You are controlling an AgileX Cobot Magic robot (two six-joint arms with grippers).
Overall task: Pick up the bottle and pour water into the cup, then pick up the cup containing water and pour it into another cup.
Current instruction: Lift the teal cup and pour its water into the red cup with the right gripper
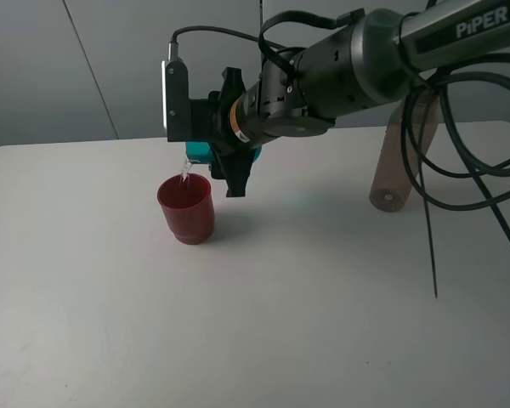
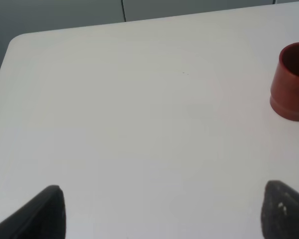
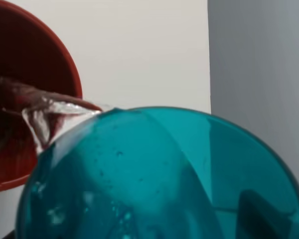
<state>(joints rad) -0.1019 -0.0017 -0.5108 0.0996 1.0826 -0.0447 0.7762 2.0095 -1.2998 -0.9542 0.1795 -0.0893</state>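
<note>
Teal plastic cup (image 1: pixel 195 151) hangs tipped on its side, clamped in the right claw (image 1: pixel 231 166), its lip just above the red cup (image 1: pixel 185 208) standing on the white table (image 1: pixel 323 297). A thin stream of water (image 1: pixel 185 172) falls from the lip into the red cup. At 3 o'clock from the red cup, well apart, the smoky bottle (image 1: pixel 398 161) stands upright. The left claw (image 2: pixel 167 214) hangs with fingers wide apart, holding nothing.

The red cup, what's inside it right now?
A thin stream of water falls into the red cup from the tilted teal cup above its rim. How much has pooled cannot be made out in its dark interior.
</note>
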